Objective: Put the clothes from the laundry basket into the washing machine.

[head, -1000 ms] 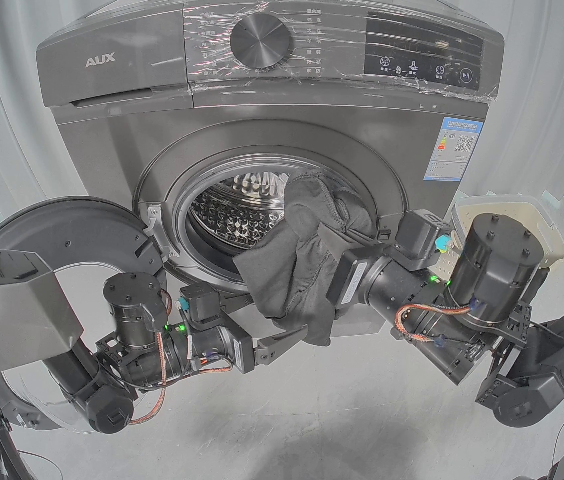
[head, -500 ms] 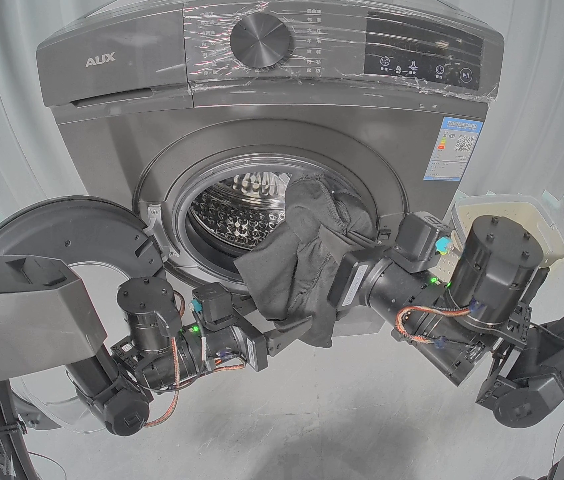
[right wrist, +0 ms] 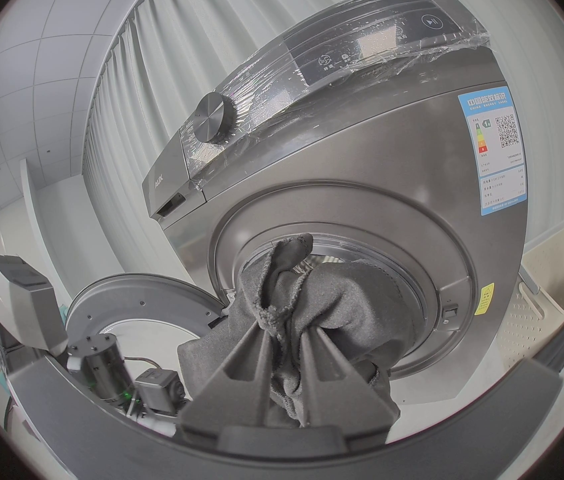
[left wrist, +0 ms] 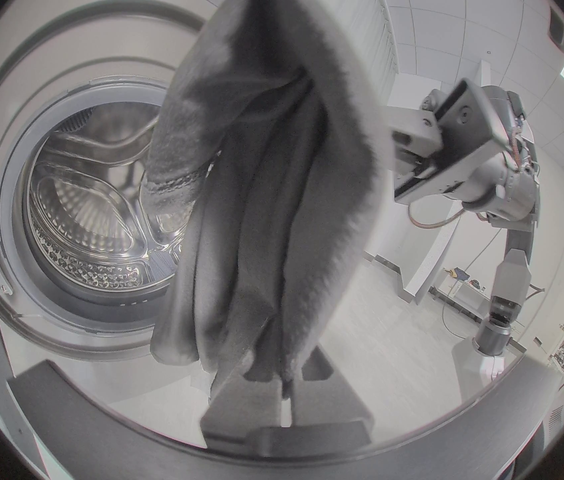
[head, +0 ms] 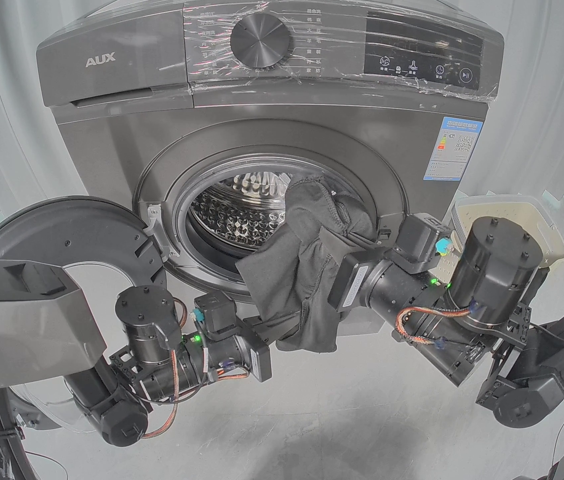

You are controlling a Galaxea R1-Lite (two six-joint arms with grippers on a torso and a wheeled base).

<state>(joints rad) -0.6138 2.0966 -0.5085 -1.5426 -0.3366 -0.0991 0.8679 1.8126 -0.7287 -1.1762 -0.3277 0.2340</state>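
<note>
A dark grey garment (head: pixel 302 261) hangs in front of the washing machine's round opening (head: pixel 242 215). My right gripper (head: pixel 355 237) is shut on its upper part; in the right wrist view the fingers (right wrist: pixel 255 355) pinch bunched cloth (right wrist: pixel 335 301). My left gripper (head: pixel 288 328) is under the garment's hanging hem. In the left wrist view the cloth (left wrist: pixel 275 188) drops between its close-set fingertips (left wrist: pixel 325 375), which are shut on the hem. The cream laundry basket (head: pixel 528 208) stands right of the machine.
The machine's door (head: pixel 62 235) stands swung open to the left, close to my left arm. The steel drum (left wrist: pixel 88 215) looks bare behind the garment. Pale curtains hang behind the machine, and bare grey floor (head: pixel 335 408) lies in front.
My left gripper has moved slightly right to the garment's hanging hem and has gone from open to shut on it. The right gripper and the garment's top have hardly moved.
</note>
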